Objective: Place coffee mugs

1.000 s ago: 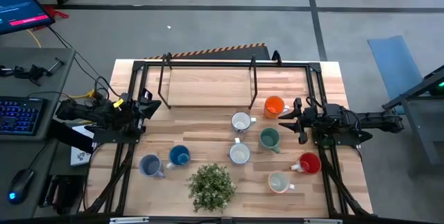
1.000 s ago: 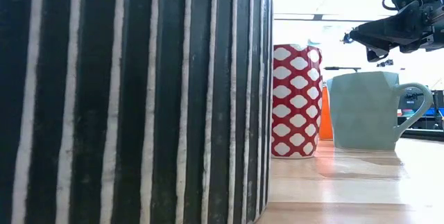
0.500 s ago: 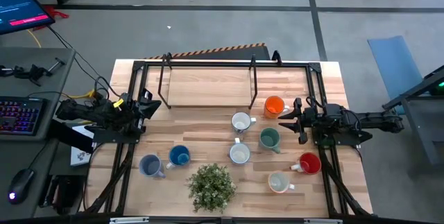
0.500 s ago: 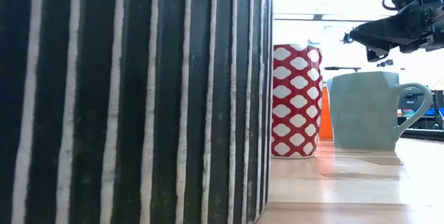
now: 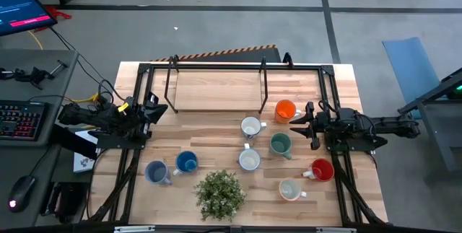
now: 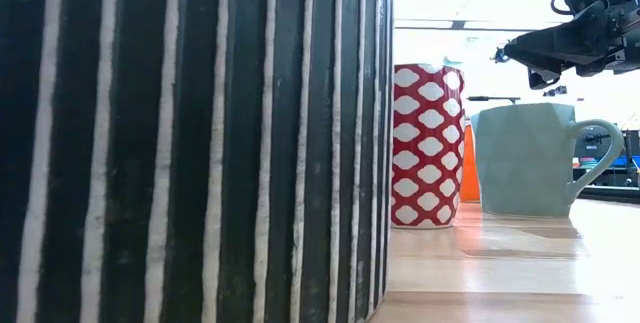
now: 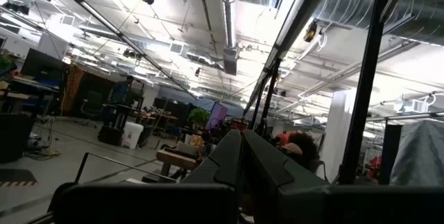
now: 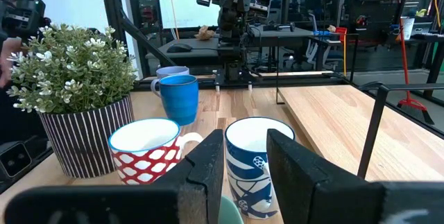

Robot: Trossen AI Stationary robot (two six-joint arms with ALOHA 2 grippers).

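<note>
My wooden table [image 5: 216, 99] carried eight coffee mugs [image 5: 250, 127] clustered around and beside the potted plant [image 5: 219, 193] at its front edge.

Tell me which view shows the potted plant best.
Right wrist view: the potted plant shows whole, white-flowered leaves above a striped pot. The high view gives only its foliage from above; the low view only the pot's stripes up close. The left wrist view misses it.
</note>
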